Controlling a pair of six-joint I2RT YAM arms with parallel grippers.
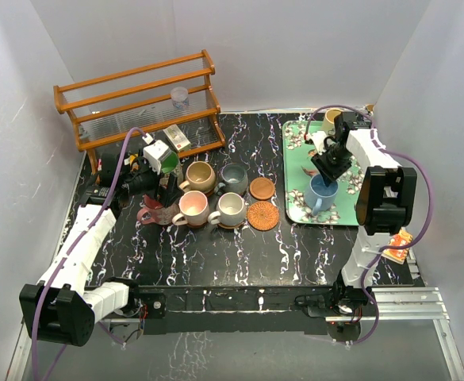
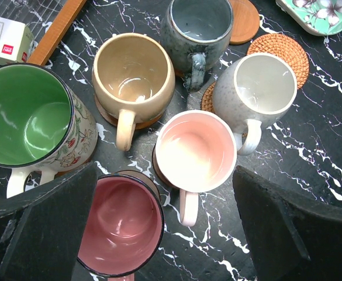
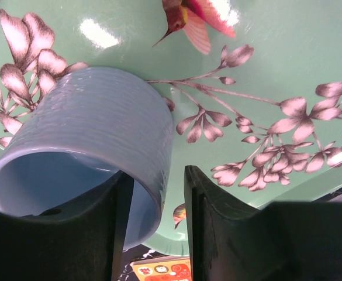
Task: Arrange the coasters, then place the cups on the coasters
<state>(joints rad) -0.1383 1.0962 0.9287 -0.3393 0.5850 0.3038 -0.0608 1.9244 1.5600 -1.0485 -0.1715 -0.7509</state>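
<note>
Not much text to report. There's a small white cardboard box point(image 2: 4, 38) far left with a red logo, and a bit of an orange printed packet point(image 3: 162, 270) under my right wrist cam, but I can't read either one.

The right arm is folded up on the right side, wrist tipped down over the mint-green floral tray point(image 3: 276, 58). The right gripper point(image 3: 157, 175) straddles the wall of the blue ribbed ceramic mug point(image 3: 89, 117), one finger inside and one outside. There's a sliver of gap on the outer side, so it's not pinching it.

The left arm is stretched out far from the near-left corner. The left gripper point(image 2: 165, 170) is spread wide with nothing in it, above the maroon mug point(image 2: 121, 225) and pale pink mug point(image 2: 197, 149). A bare wicker coaster point(image 2: 279, 50) and a bare round wood coaster point(image 2: 245, 20) sit right of that cluster.
</note>
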